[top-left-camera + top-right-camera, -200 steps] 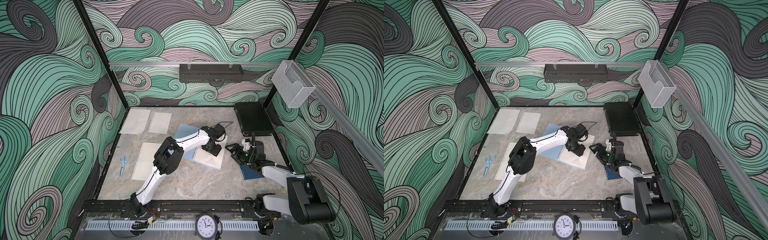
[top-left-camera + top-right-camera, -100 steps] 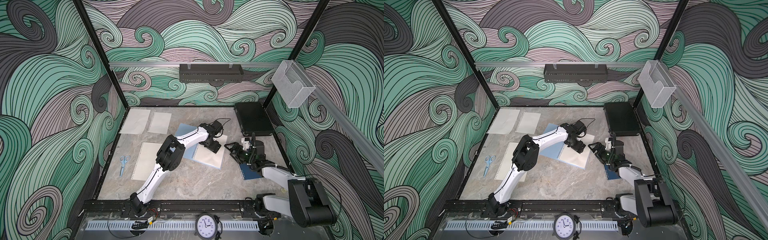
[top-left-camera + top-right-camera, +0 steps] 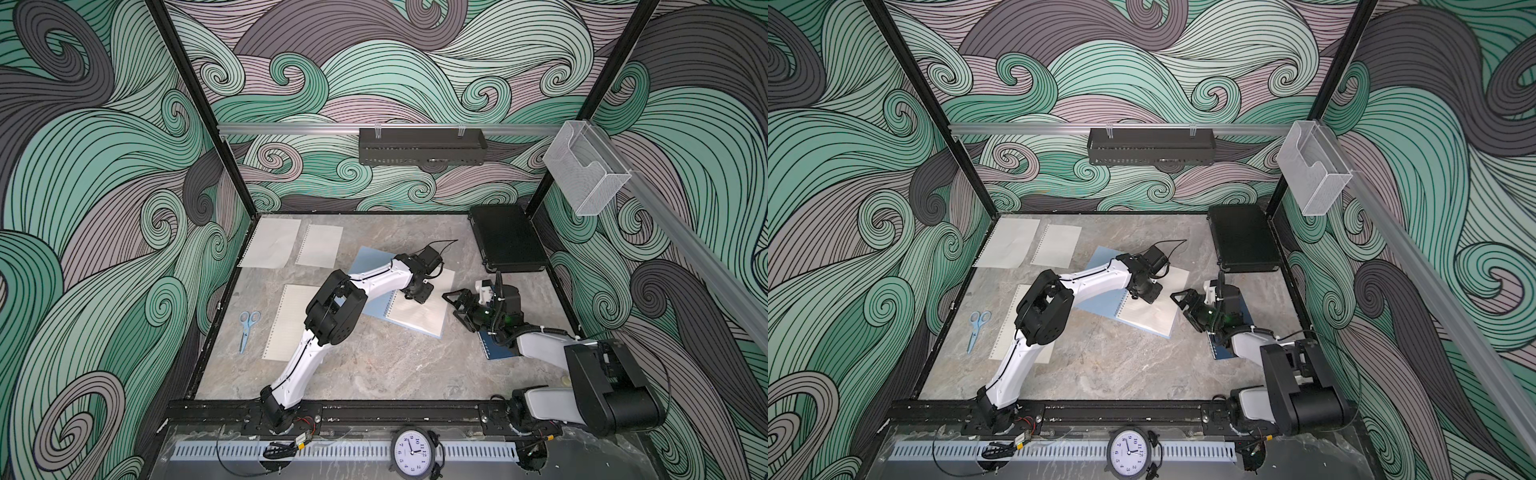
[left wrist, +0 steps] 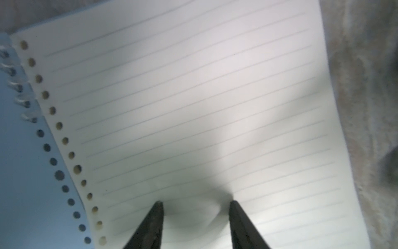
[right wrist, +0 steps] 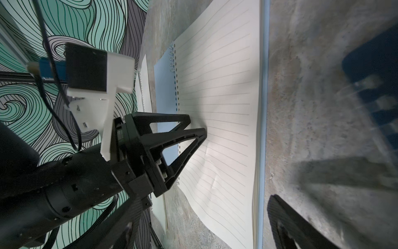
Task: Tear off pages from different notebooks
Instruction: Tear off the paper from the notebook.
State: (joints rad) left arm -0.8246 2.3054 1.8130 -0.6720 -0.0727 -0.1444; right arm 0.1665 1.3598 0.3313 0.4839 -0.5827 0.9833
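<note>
My left tool (image 4: 196, 204), half open, presses both tips on the top page (image 4: 193, 97) of the light blue notebook (image 3: 368, 259) on the counter (image 3: 374, 374), gripping nothing; my right tool (image 3: 455, 307) gapes empty beside it; tearing is in hand; next, pinch the sheet and pull it off the spiral (image 4: 20, 101).

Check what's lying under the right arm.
A navy notebook lies under the right arm. Only its near corner and spiral edge show; the arm covers the rest, so anything lying on that part cannot be seen.
</note>
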